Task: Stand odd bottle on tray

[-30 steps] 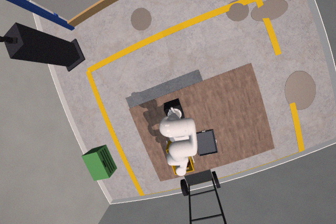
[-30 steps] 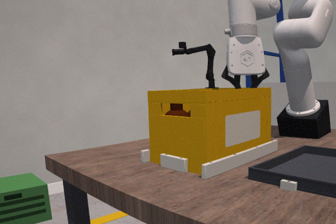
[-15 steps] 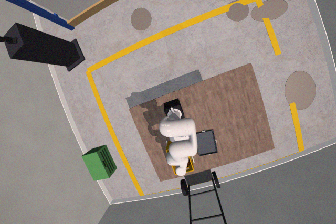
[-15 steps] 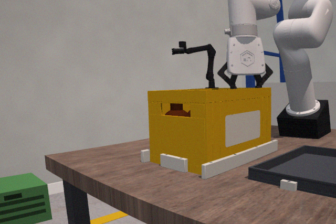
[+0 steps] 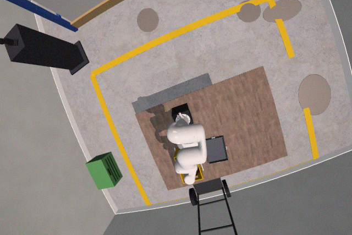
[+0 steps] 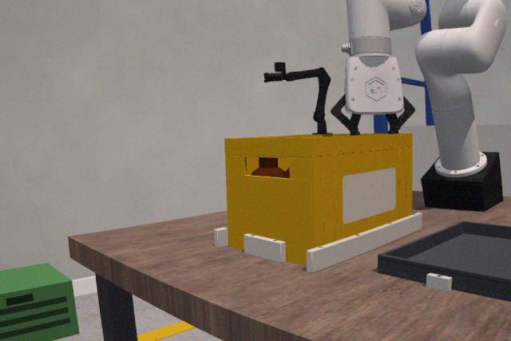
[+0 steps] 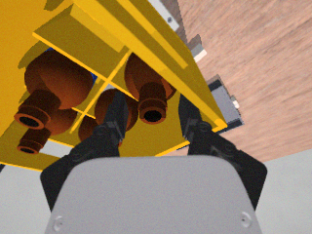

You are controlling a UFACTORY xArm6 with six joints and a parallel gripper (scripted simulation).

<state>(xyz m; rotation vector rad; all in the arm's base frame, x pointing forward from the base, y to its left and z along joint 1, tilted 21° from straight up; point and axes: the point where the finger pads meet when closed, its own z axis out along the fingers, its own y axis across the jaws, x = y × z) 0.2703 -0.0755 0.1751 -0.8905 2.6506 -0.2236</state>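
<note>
The yellow crate [image 5: 201, 176] [image 6: 268, 209] [image 7: 141, 36] stands on the table with brown bottles in its compartments. My gripper [image 6: 374, 132] [image 7: 152, 100] is open at the crate's top. Its fingers are on either side of one bottle's neck [image 7: 152, 93], apart from it in the wrist view. A large-bodied bottle [image 7: 60, 75] and another bottle [image 7: 36, 140] are at left in the wrist view; more bottle bodies are partly hidden behind the left finger. One bottle [image 6: 270, 172] shows through the crate's handle hole. The dark tray [image 5: 216, 149] [image 6: 470, 248] [image 7: 225, 103] holds no bottle in the top view.
White blocks [image 6: 263, 247] and a long white rail [image 6: 362, 242] stand along the crate's base. A small white block [image 6: 438, 282] is at the tray's edge. Thin yellow dividers [image 7: 104, 84] and high walls surround the compartments. The robot's black base [image 6: 457, 184] is behind the crate.
</note>
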